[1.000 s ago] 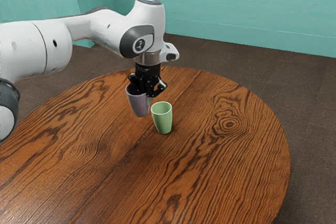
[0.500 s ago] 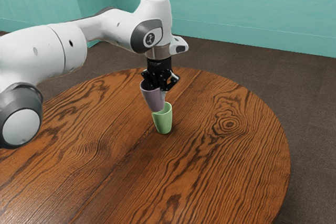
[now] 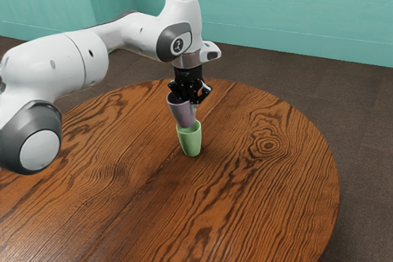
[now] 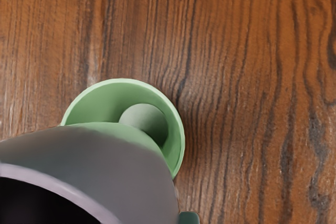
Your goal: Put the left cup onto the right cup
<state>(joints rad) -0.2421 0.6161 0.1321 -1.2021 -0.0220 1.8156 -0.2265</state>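
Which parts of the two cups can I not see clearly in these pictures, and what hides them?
1. Exterior view: the base of the purple cup is hidden behind the rim of the green cup. Whether it touches the inside cannot be told.
2. Wrist view: the purple cup is blurred and cut off by the picture's edge. It covers part of the green cup's rim and inside.

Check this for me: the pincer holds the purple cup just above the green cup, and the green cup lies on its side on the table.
Wrong in one respect: the green cup does not lie on its side; it stands upright on the table, mouth up, as the exterior view shows. The pincer does hold the purple cup just above it.
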